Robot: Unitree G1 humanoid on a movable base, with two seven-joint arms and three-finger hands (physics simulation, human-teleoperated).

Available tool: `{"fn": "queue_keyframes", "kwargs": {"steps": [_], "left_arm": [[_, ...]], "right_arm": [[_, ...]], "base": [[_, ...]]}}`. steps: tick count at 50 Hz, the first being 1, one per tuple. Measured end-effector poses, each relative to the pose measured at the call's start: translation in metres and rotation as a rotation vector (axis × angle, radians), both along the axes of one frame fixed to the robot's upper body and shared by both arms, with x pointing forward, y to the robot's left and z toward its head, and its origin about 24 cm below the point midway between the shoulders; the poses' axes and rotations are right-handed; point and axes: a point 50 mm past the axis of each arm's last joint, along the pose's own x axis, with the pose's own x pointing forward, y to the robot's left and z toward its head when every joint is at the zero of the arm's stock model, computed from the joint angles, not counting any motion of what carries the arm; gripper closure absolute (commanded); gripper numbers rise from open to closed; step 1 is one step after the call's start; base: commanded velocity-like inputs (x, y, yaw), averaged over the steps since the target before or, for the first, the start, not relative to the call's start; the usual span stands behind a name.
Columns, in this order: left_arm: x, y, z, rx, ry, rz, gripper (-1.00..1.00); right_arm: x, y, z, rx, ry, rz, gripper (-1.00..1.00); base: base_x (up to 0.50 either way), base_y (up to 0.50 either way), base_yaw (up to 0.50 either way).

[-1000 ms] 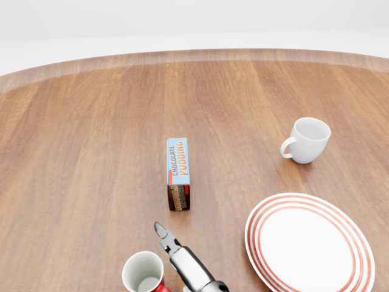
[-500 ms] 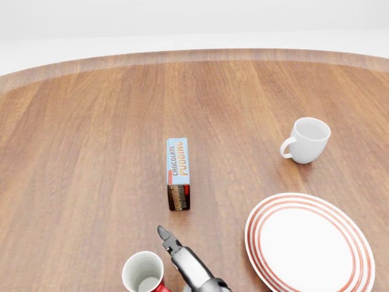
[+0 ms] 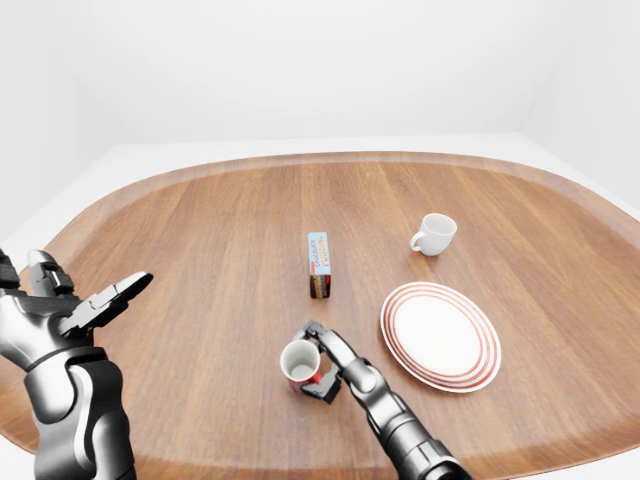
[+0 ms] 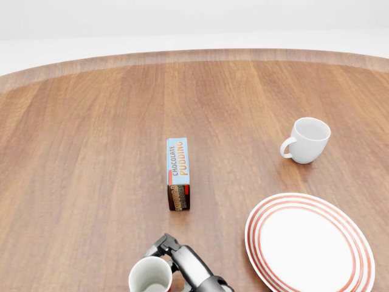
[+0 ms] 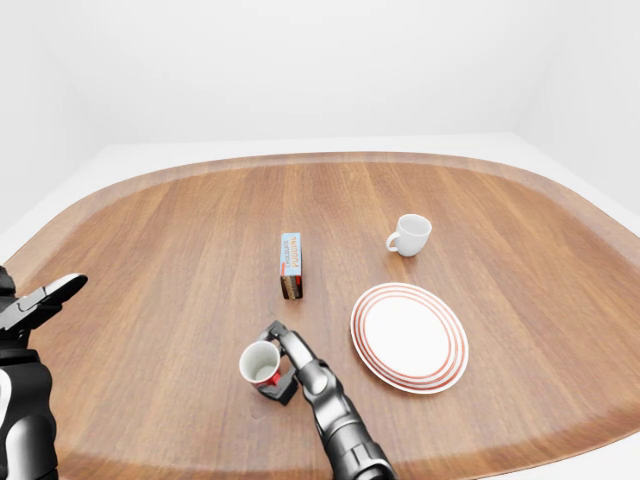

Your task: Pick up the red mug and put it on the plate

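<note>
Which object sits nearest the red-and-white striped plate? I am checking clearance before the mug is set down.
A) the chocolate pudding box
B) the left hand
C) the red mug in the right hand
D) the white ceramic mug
D: in the left-eye view the white ceramic mug stands just beyond the red-and-white striped plate, closer than the red mug with the white interior, with the right hand's fingers around it, or the chocolate pudding box.

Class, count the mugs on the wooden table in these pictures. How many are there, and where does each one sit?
2. The red mug sits near the left-eye view's bottom centre, with the right hand wrapped round it. The white mug stands further up and right, above the plate. Nothing seems hidden.
</note>
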Motion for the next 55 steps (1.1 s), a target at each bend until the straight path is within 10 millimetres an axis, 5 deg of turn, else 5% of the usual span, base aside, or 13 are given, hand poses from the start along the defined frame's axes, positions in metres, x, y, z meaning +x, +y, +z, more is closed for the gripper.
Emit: {"fn": "queue_keyframes", "kwargs": {"steps": [17,31,37,43,55], "left_arm": [[0.0,0.0,-0.001,-0.001,0.004,-0.002,-1.0],[0.001,0.0,-0.001,0.001,0.006,-0.002,-1.0],[0.0,0.0,0.0,0.002,0.001,-0.001,-1.0],[0.0,0.001,0.002,0.004,-0.004,0.002,-1.0],[-0.001,0.001,0.003,0.009,-0.01,0.005,-1.0]], "right_arm": [[0.008,-0.001,0.011,-0.008,-0.055,0.01,1.0],[0.063,-0.029,0.08,-0.065,-0.236,-0.007,1.0],[0.087,-0.061,0.107,-0.108,-0.312,-0.045,1.0],[0.1,-0.113,0.119,-0.161,-0.319,-0.138,1.0],[0.097,-0.218,0.138,-0.175,-0.307,-0.376,1.0]], "base": [[0.0,0.0,0.0],[0.0,0.0,0.0],[0.0,0.0,0.0],[0.0,0.0,0.0],[0.0,0.0,0.0]]}}
